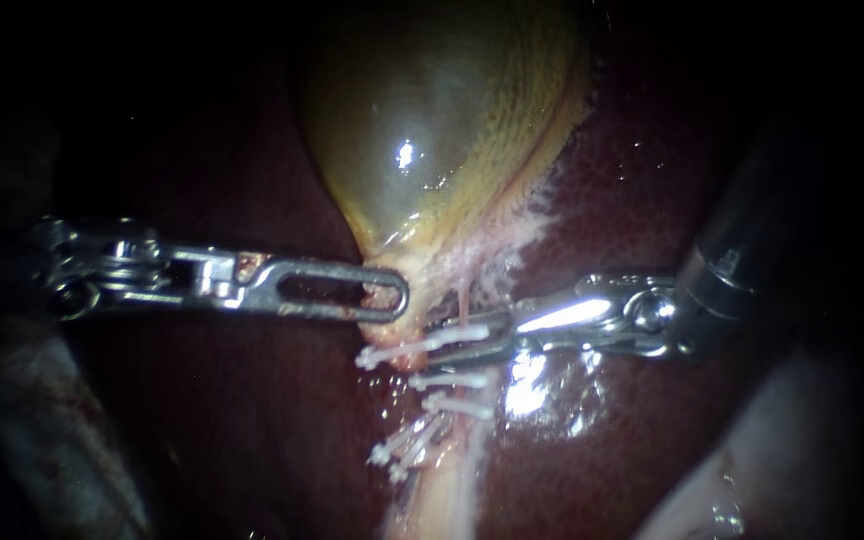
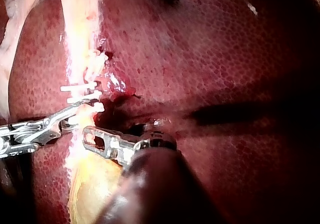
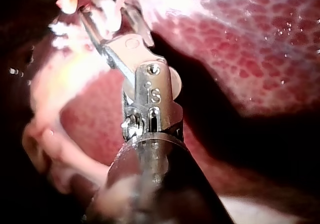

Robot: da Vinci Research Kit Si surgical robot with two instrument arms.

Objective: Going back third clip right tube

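Gripping the gallbladder (image 1: 422, 130) above wet liver (image 1: 632, 200), left tool (image 1: 387, 298) clenches; right tool (image 1: 444, 342) gapes at clips (image 1: 452, 381)

The gallbladder (image 1: 432, 110) is lit from the front; glare is thrown on its middle and on the liver (image 1: 642, 190) below it, and the surroundings are left dark.

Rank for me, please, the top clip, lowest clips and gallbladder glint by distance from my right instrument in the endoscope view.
1. Top clip: against the right instrument.
2. Lowest clips: below, down the tube.
3. Gallbladder glint: far above.
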